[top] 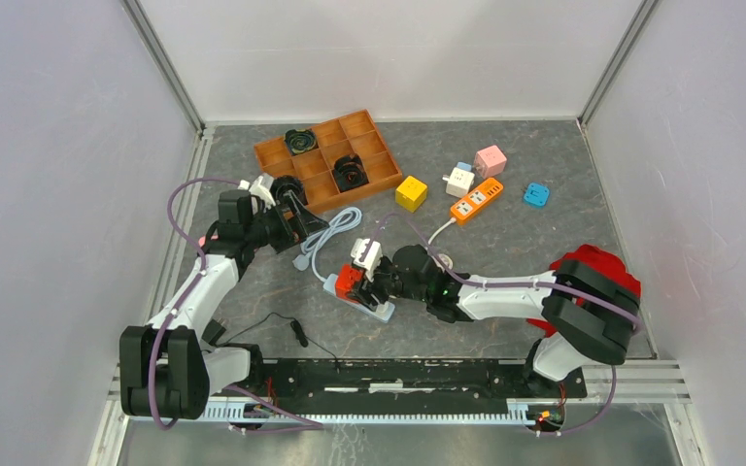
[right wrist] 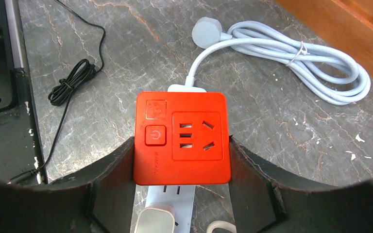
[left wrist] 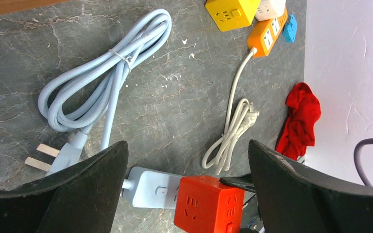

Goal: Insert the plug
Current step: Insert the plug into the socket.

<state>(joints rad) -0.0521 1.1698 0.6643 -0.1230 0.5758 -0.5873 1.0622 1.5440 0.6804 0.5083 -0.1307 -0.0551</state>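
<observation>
Right gripper grips the red cube by its sides, sockets facing up, directly over the pale blue strip near the middle of the table. Left gripper, fingers wide apart and holding nothing, hangs above the coiled blue cable, beside the wooden tray.
</observation>
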